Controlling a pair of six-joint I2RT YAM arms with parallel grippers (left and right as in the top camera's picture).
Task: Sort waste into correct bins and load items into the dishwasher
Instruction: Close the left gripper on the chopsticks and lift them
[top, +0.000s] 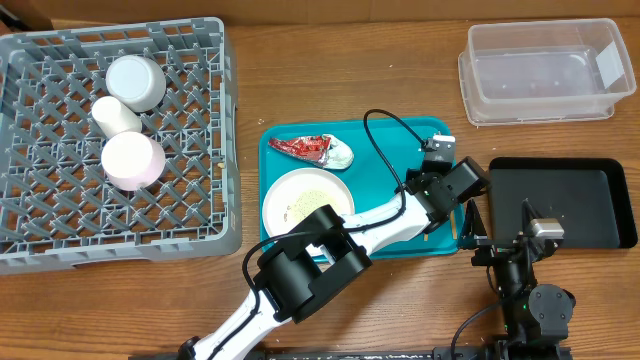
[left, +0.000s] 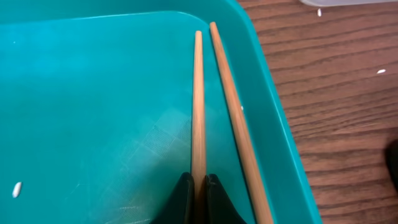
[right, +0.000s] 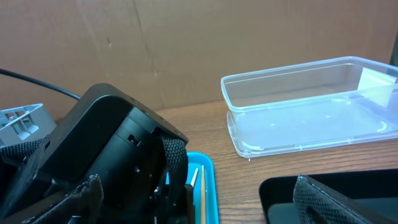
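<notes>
My left gripper (left: 198, 190) is shut on one of two wooden chopsticks (left: 198, 106) lying along the right wall of the teal tray (left: 93, 93). In the overhead view it (top: 447, 212) is over the tray's right edge. The red foil wrapper (top: 303, 147) with a white napkin wad (top: 341, 155) and the white plate (top: 308, 200) with rice grains are on the teal tray. The grey dish rack (top: 190, 200) holds the white bowl (top: 135, 81), white cup (top: 115, 114) and pinkish bowl (top: 132, 160). My right gripper (top: 498, 226) is open and empty at the black tray's (top: 580, 205) left edge.
The clear tub (top: 540, 72) stands at the back right and shows in the right wrist view (right: 311, 112). The left arm's black body (right: 112, 155) fills the left of that view. Loose grains lie on the teal tray (left: 17, 189) and on the wooden table (left: 380, 71).
</notes>
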